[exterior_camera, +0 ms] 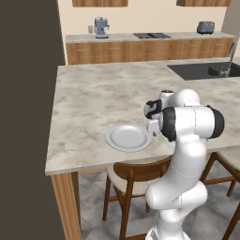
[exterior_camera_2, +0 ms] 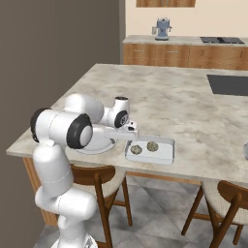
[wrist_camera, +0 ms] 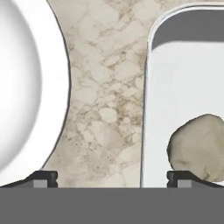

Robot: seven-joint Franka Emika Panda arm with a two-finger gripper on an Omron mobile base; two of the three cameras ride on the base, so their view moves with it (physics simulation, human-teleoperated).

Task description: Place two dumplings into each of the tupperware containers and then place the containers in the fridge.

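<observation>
The bench [exterior_camera: 89, 108] is a broad marble-patterned island with wood legs; a dark sink [exterior_camera: 206, 70] is set into its far right part, and wooden chairs [exterior_camera_2: 97, 181] are tucked under its near edge. Behind it a second counter along the wall carries a coffee machine [exterior_camera: 101, 27], a cooktop [exterior_camera: 151, 35] and a toaster [exterior_camera: 205, 27]. The arm [exterior_camera: 187, 140] rises at the near edge of the bench and bends over it, its hand low above the surface. A round white plate [exterior_camera: 128, 138] with a grey rim lies close to the near edge, toward the left corner, and nothing lies on it. Just beside the plate, on its right in the right base view, sits one container [exterior_camera_2: 164, 154], a shallow pale tray also close to the near edge; a strip of bare bench separates the two, so they are apart. Two dumplings [exterior_camera_2: 144, 147] lie inside the container, side by side toward its left half, near each other but not touching. The fingers [wrist_camera: 112, 177] are spread wide and grip nothing: in the hand view one tip stands over the plate's rim and the other over the container, by the edge of one dumpling [wrist_camera: 199, 146], with the bare strip of bench between them.
</observation>
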